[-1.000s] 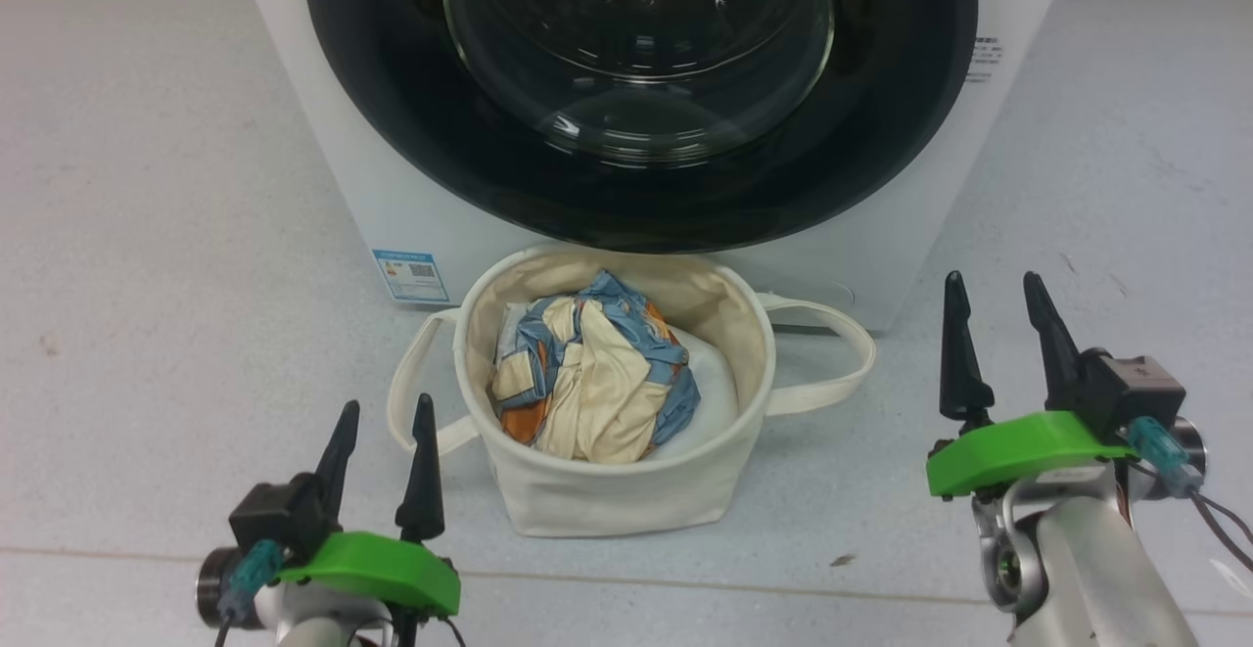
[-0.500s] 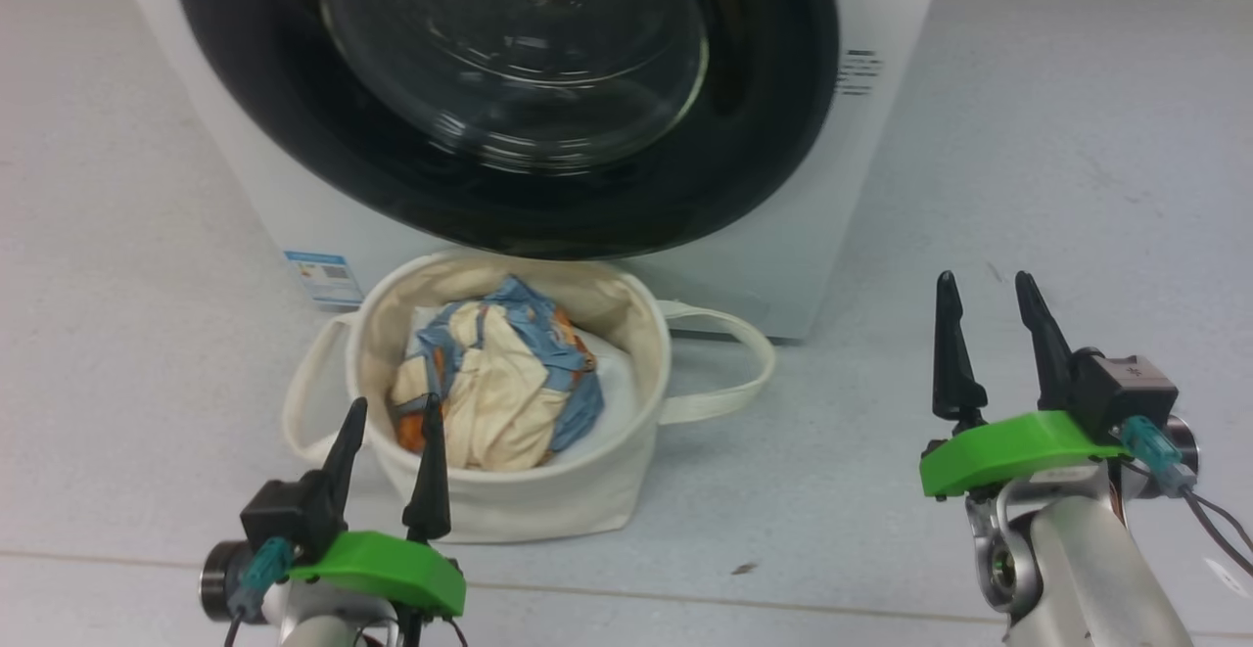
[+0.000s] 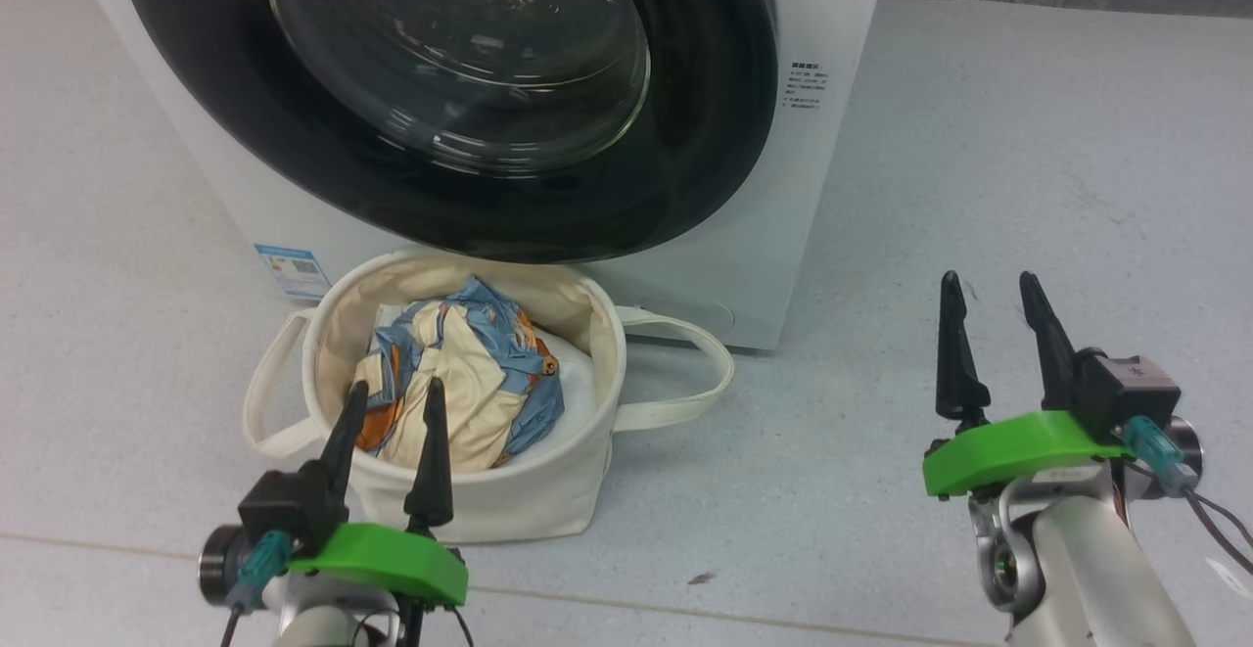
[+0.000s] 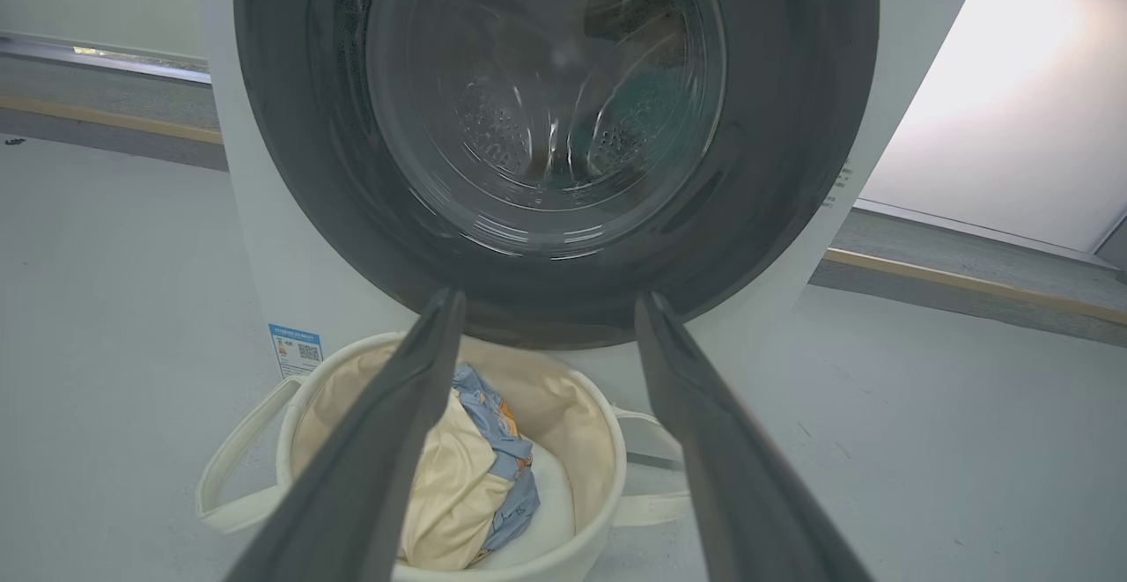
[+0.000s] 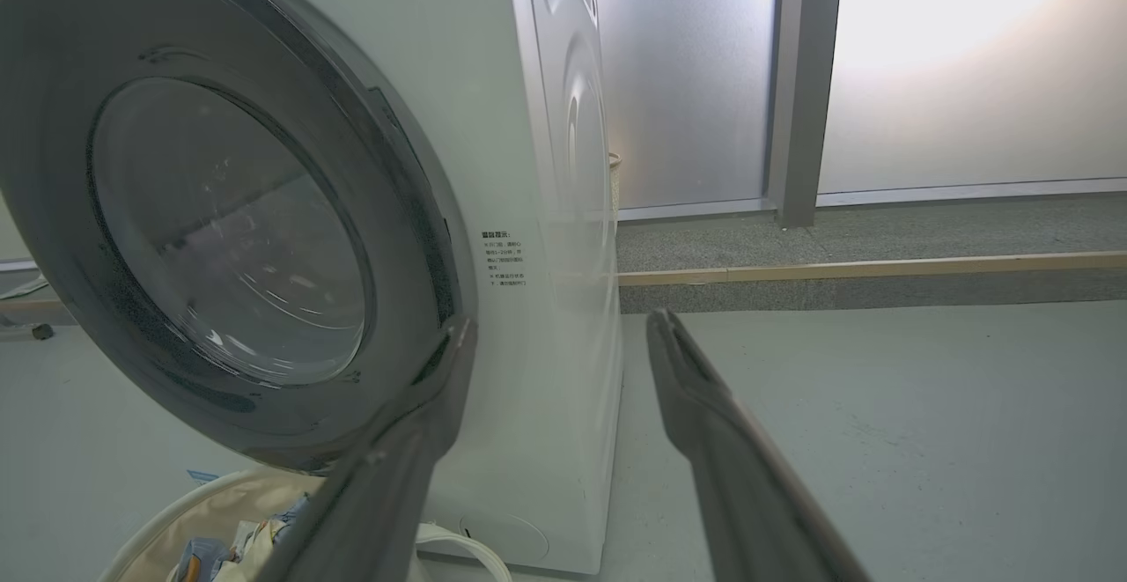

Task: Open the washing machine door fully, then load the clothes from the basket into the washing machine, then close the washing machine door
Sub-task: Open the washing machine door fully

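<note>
Behind the basket [image 3: 609, 353] of clothes [image 3: 460, 383] the door [image 3: 705, 138] is shut; left hand [image 3: 395, 388] near the basket, right hand [image 3: 988, 280] well apart from it, both wide open, empty.

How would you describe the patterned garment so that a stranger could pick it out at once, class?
Find the big white washing machine; on the floor right before it stands a round cream basket. Crumpled inside lies the garment. Its cream, blue and orange pattern sets it apart from the plain white pad showing at its edge.
</note>
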